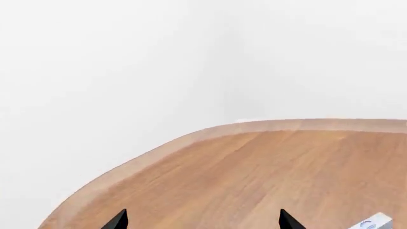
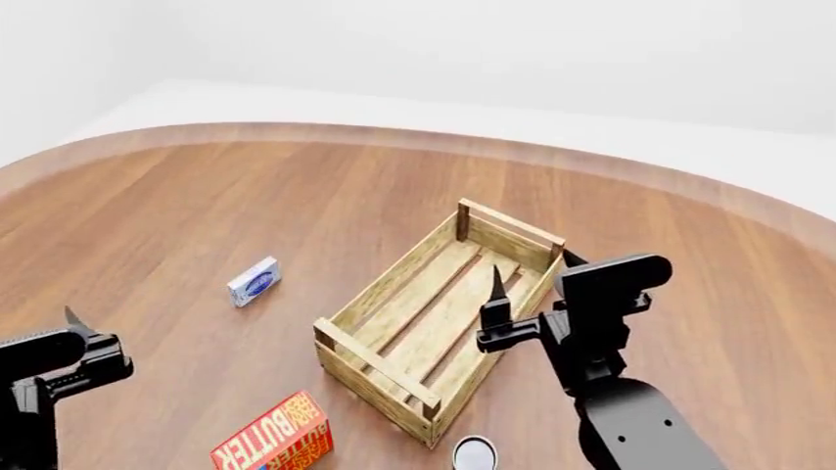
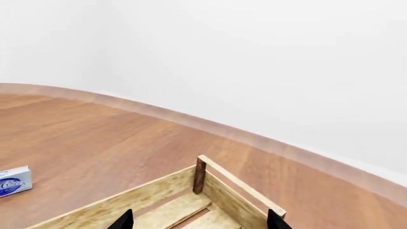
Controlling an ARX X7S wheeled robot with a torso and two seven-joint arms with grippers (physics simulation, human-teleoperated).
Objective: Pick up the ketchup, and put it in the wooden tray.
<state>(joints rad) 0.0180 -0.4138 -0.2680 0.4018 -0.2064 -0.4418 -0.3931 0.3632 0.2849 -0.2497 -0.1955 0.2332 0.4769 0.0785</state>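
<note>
We do not see the ketchup in any of the three views, so we cannot say where it stands. The tray (image 2: pixel 438 318) lies in the middle of the table (image 2: pixel 196 215) and has nothing inside, so the task looks not yet begun.

Our right gripper (image 2: pixel 530 289) hovers over the tray's right wall. In the right wrist view two black fingertips (image 3: pixel 122 220) show far apart, with the far corner of the tray between them — the jaws are spread and hold nothing. Our left gripper (image 2: pixel 76 323) is at the near left of the table. In the left wrist view its two tips (image 1: pixel 117 220) also stand wide apart, empty, over bare wood.

On the table we also see a small white and blue box (image 2: pixel 254 281) left of the tray, a butter box (image 2: pixel 272 446) at the near edge, and a round white thing (image 2: pixel 475 455) just in front of the tray — maybe a cap or a can top, we cannot tell.

The risks, as we judge them: the butter box is orange-red too, so a hasty grasp could take the wrong thing. The right arm is low over the tray wall; a sideways sweep could knock the tray. And searching blindly could push the bottle over, since it is tall and slim.
</note>
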